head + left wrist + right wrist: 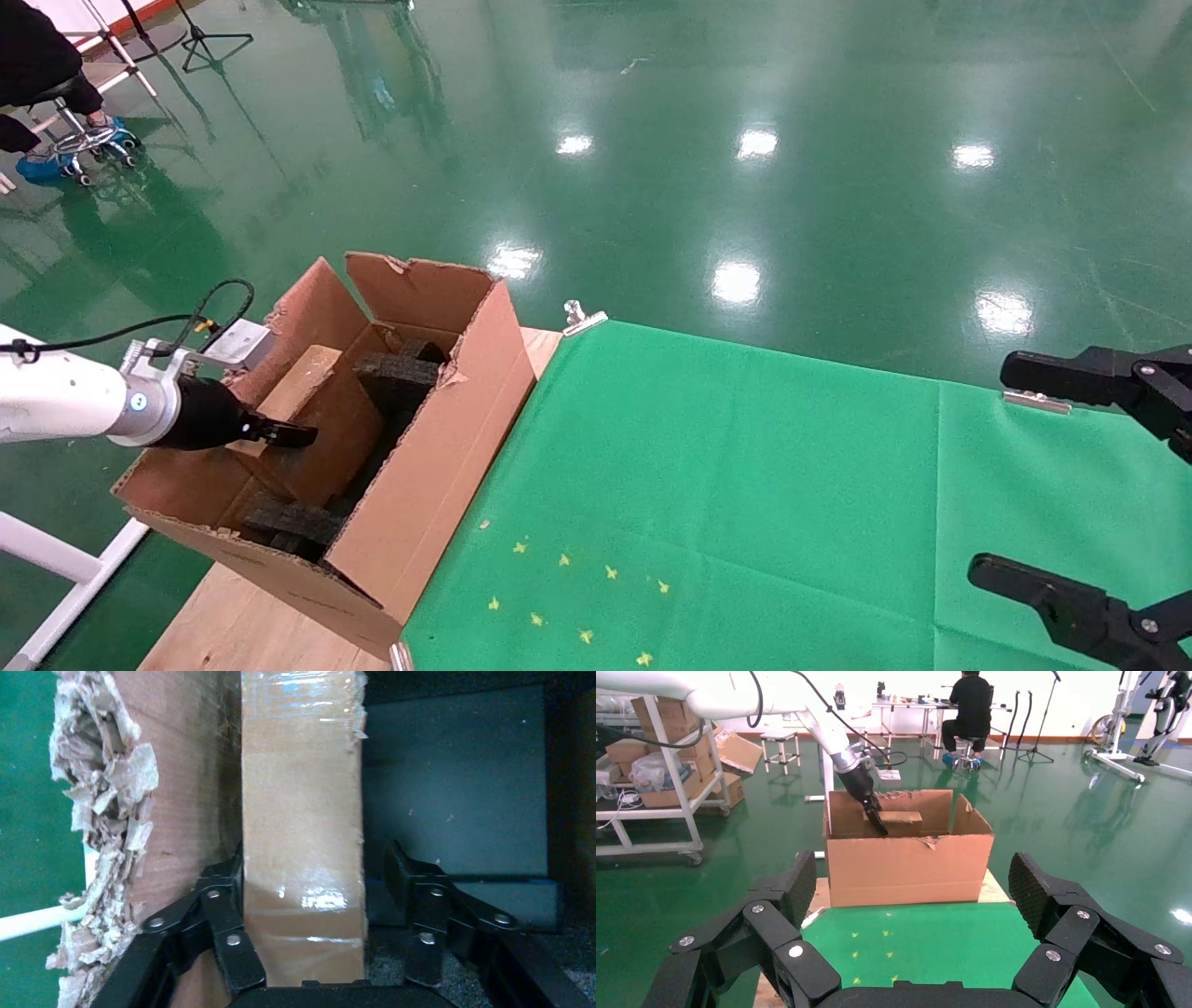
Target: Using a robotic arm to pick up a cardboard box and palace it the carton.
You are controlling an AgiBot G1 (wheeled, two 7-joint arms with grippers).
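The big brown carton [447, 438] stands open on the table's left end, with black foam blocks [396, 373] inside. The small cardboard box [321, 419] stands on edge inside it, between the foam. My left gripper [279, 431] reaches down into the carton around the box's upper end. In the left wrist view the box [302, 811] lies between the fingers of the open gripper [314, 864]. One finger [225, 903] touches the box. The other finger [415, 896] stands clear of it, next to the dark foam. My right gripper [995, 468] hangs open and empty at the far right.
A green cloth [745, 485] with yellow star marks [577, 596] covers the table right of the carton, held by metal clips [582, 319]. The carton rests on a bare wooden board [251, 624]. A seated person [968, 706] and shelves [666, 776] are far behind.
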